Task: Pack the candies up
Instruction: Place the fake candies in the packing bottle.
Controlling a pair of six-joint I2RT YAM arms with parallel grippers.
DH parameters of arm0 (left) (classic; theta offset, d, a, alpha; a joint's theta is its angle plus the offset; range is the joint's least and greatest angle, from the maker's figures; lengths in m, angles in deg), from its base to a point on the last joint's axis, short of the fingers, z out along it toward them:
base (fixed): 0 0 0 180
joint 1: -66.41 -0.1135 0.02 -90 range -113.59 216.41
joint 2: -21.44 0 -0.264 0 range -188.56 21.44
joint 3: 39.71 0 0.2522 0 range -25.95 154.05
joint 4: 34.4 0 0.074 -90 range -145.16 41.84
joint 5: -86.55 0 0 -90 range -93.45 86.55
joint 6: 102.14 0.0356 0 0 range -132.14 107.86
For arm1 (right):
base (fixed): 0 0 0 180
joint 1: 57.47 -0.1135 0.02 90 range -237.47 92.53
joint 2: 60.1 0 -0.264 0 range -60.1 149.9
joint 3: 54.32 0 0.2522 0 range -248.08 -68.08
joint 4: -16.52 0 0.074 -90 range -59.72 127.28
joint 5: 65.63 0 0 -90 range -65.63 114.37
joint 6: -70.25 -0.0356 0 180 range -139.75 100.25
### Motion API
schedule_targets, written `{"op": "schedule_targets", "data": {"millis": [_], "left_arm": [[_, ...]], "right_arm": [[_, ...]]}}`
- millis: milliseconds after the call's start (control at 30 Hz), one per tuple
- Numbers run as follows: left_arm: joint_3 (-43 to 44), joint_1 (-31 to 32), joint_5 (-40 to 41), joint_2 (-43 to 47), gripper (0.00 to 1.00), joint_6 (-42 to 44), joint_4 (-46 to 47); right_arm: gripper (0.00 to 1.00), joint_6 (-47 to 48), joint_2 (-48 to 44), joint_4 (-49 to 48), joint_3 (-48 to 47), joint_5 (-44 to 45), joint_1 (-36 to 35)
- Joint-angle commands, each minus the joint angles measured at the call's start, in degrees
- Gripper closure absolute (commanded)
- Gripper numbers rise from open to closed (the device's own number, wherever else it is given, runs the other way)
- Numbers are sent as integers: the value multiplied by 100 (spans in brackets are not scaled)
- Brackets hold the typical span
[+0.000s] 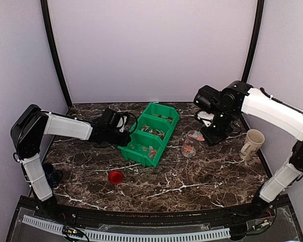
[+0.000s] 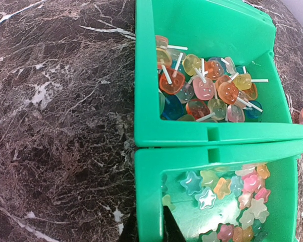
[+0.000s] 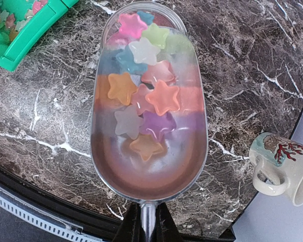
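My right gripper [image 3: 148, 224] is clamping the scoop [image 3: 149, 176], candies [image 3: 141, 96] heaped inside. My left gripper [image 2: 151, 229] is pinching the green bin [image 2: 146, 121]. I'm judging packing barely begun.

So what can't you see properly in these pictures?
- Left pincer: left wrist view, cut off by the bottom edge.
- Candies in the green bins: top view, too small.
- Dark thing by the left arm: top view, small, blurry.
- Mug: right wrist view, cut by the edge.
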Motion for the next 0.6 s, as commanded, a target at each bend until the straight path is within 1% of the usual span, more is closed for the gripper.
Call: {"op": "schedule_targets", "data": {"millis": [0,200,567], "left_arm": [[185,-17,-55,44,100,-19,758],[183,-17,-81,34,100,-45,798],[198,-17,-66,18,100,-53,804]], "right_arm": [[100,-72,46,88,-115,110,-89],[100,-92,28,122,-1,133,-116],[100,-126,103,192,-134,226,-204]]}}
